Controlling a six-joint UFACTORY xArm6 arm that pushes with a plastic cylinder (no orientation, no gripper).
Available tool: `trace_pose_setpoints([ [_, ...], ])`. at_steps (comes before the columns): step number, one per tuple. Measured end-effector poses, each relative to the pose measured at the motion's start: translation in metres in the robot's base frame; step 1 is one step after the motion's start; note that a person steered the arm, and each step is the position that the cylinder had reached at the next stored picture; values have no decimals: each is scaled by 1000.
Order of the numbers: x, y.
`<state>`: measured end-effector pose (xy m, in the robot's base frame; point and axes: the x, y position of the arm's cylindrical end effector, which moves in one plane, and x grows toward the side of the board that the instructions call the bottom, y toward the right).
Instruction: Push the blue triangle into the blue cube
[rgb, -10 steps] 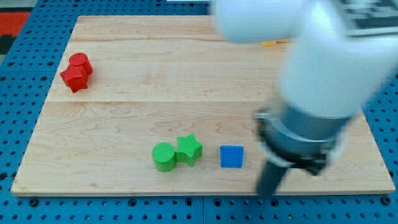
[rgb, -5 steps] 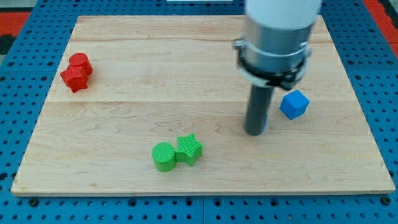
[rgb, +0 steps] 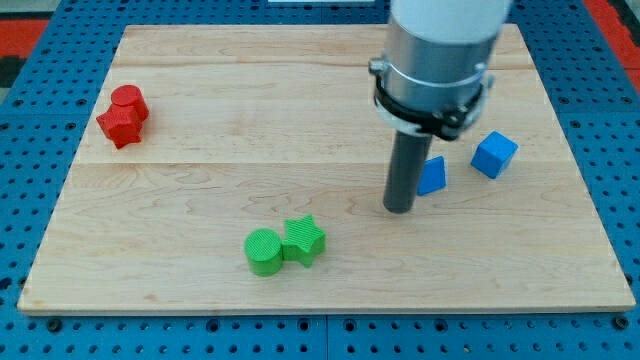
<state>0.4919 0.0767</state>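
The blue triangle (rgb: 433, 176) lies on the wooden board right of centre. The blue cube (rgb: 494, 155) sits a short gap away at its upper right, not touching it. My tip (rgb: 399, 209) rests on the board just left of and slightly below the blue triangle, close against its left side. The dark rod rises from there into the grey and white arm body (rgb: 435, 60), which covers the board's top centre-right.
A green cylinder (rgb: 264, 251) and a green star (rgb: 303, 240) touch each other near the board's bottom centre. A red cylinder (rgb: 130, 101) and a red star (rgb: 119, 125) sit together at the upper left. The blue pegboard (rgb: 30, 150) surrounds the board.
The arm has shifted slightly left, uncovering the blue triangle beside the rod. The blue cube has moved up and to the right.
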Motion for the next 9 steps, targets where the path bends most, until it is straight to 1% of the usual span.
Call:
trace_pose_setpoints([
  [2,-60,68],
  [3,-75,73],
  [4,-74,53],
  [6,-58,-69],
  [7,-55,-93],
  [8,-55,-90],
  [9,-33,-20],
])
